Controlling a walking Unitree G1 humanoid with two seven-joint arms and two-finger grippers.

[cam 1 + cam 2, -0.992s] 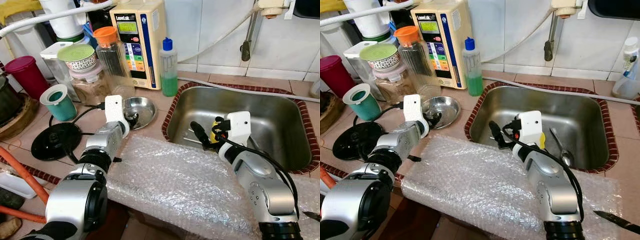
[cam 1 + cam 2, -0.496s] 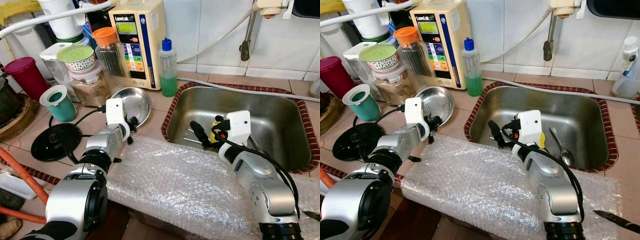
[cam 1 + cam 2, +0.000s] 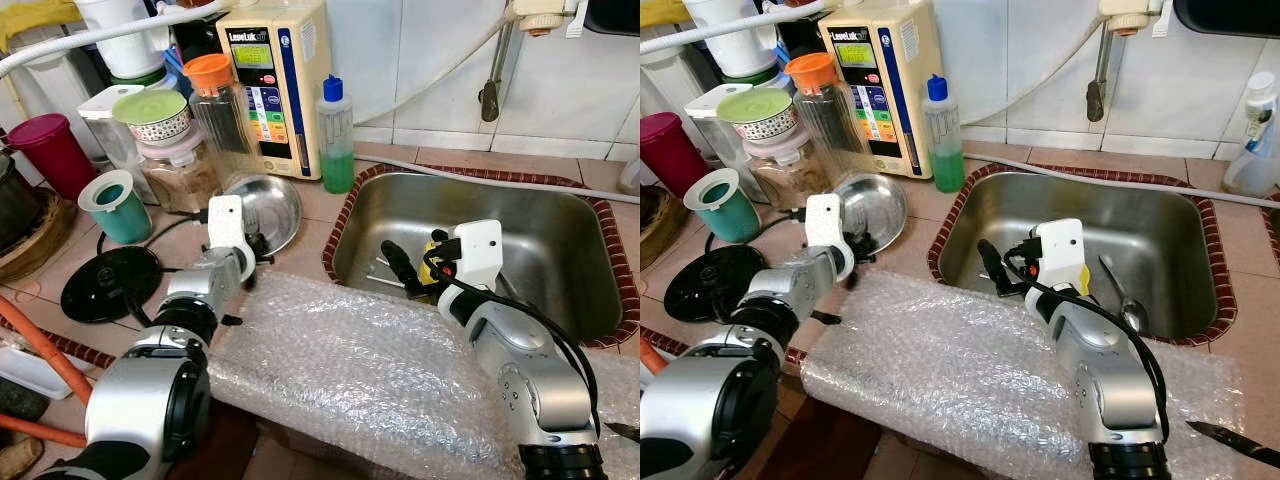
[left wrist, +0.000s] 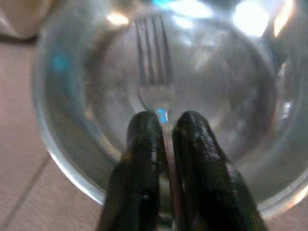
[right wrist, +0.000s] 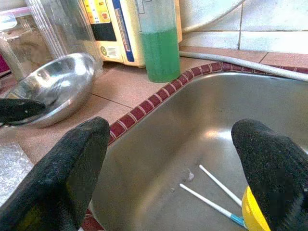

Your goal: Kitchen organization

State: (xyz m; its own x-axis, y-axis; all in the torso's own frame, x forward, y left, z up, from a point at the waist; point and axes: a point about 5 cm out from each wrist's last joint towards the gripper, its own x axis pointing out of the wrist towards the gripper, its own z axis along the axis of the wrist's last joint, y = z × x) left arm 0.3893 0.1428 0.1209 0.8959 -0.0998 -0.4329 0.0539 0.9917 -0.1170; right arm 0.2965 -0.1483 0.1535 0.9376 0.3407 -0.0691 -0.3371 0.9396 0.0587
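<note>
A steel bowl (image 3: 272, 198) rests tilted on the tiled counter left of the sink (image 3: 560, 240). My left gripper (image 3: 262, 243) is at the bowl's near rim, shut on the handle of a fork (image 4: 154, 53) whose tines lie inside the bowl (image 4: 72, 159). The two black fingers (image 4: 144, 144) pinch the handle between them. My right gripper (image 3: 412, 270) hovers open over the near left part of the sink, nothing between its fingers (image 5: 67, 173). Two thin white sticks (image 5: 211, 192) and a yellow item (image 5: 255, 214) lie below it. A spoon (image 3: 1122, 300) lies in the basin.
Bubble wrap (image 3: 360, 370) covers the front counter. A green soap bottle (image 3: 337, 135), a water machine (image 3: 275, 80), jars (image 3: 180, 160), a teal cup (image 3: 118, 205) and a black round base (image 3: 105, 282) crowd the back left. A knife (image 3: 1232, 441) lies at front right.
The bowl lay flat a second ago; it has since tipped up and shifted slightly toward the jars, with my left gripper at its rim. The right arm has stayed still.
</note>
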